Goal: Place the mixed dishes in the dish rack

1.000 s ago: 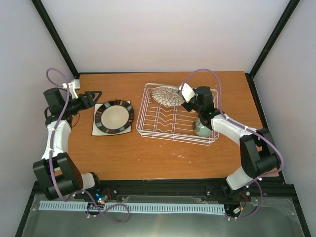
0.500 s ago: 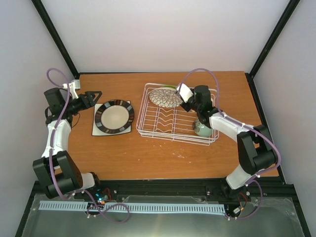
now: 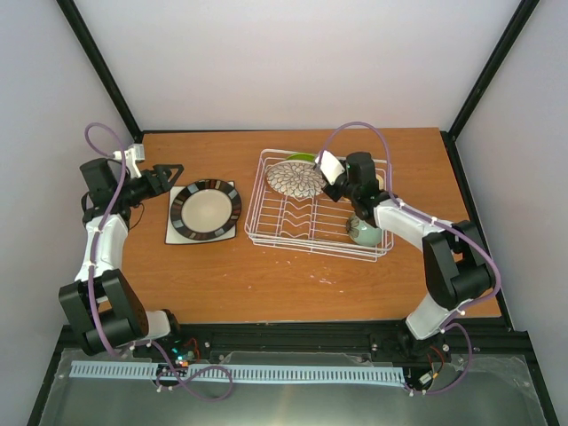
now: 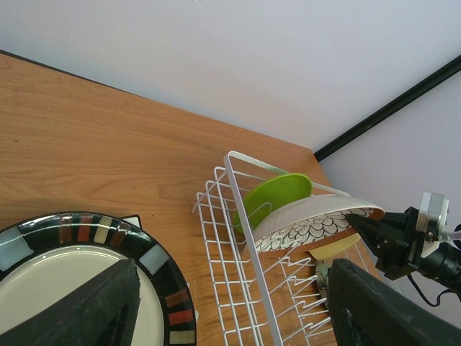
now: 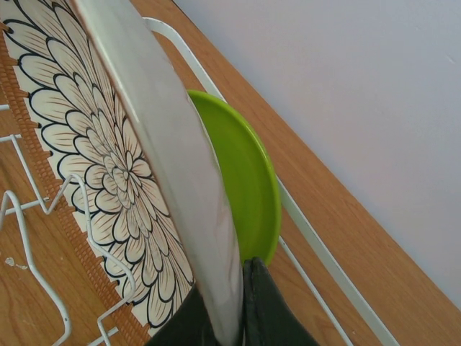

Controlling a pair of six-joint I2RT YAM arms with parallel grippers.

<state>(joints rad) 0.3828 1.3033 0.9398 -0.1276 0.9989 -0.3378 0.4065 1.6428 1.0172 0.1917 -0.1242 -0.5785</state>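
My right gripper (image 3: 332,185) is shut on the rim of the petal-patterned plate (image 3: 297,177) and holds it tilted over the back of the white wire dish rack (image 3: 266,232). The plate (image 5: 108,166) fills the right wrist view, with the lime-green small plate (image 5: 245,180) standing just behind it in the rack. The pale mint mug (image 3: 364,233) sits in the rack's right end, partly hidden by the arm. The dark-rimmed cream plate (image 3: 206,209) lies on the white square plate (image 3: 176,236), left of the rack. My left gripper (image 3: 170,173) is open and empty just behind them.
The rack's wavy dividers (image 4: 317,281) stand below the held plate. Black frame posts (image 3: 106,71) run up at both back corners. Bare wooden table (image 3: 266,284) lies in front of the rack.
My right gripper has lowered the petal-patterned plate a little toward the rack's dividers and tilted it a little flatter. The left arm has not moved.
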